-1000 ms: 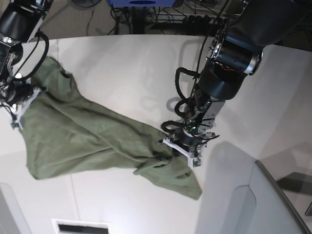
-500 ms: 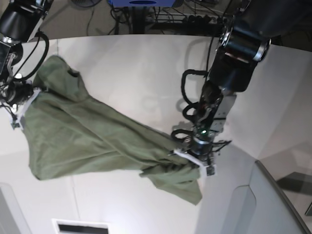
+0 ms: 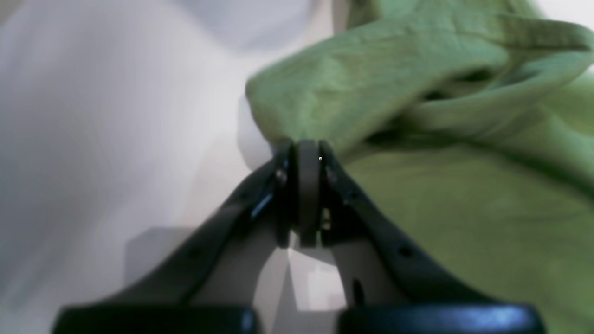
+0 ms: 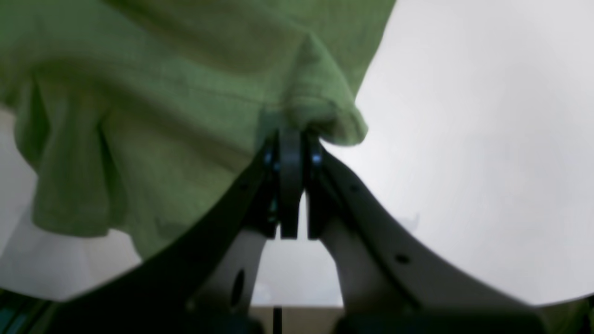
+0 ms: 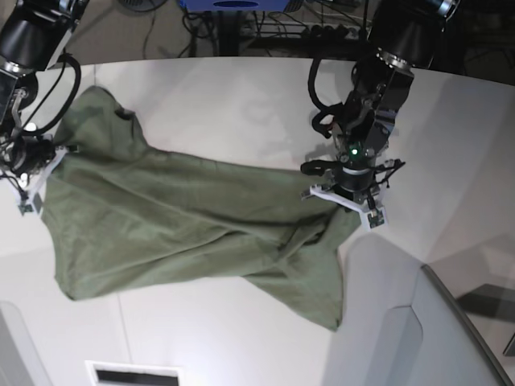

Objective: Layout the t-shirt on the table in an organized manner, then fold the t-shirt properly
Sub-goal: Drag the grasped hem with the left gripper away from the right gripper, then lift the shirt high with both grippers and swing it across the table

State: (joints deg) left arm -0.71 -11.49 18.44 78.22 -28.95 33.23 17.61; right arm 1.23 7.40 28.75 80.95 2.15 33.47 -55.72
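The olive-green t-shirt (image 5: 177,217) lies wrinkled across the white table (image 5: 225,104), pulled out between my two grippers, with a loose flap trailing toward the front. In the base view my left gripper (image 5: 342,205) is shut on the shirt's right end. The left wrist view shows its closed tips (image 3: 304,148) pinching a fold of the t-shirt (image 3: 394,88). My right gripper (image 5: 42,167) holds the shirt's far-left edge. In the right wrist view, its closed tips (image 4: 290,137) clamp a hem of the t-shirt (image 4: 162,102).
A grey angled panel (image 5: 402,322) rises at the front right, close to the left gripper. Cables and a blue object (image 5: 233,4) sit beyond the table's curved back edge. A dark slot (image 5: 133,374) lies at the front edge.
My left gripper closed on the shirt and moved back and to the right, drawing the bunched cloth out flatter. The right gripper stayed shut on the far-left edge and barely moved.
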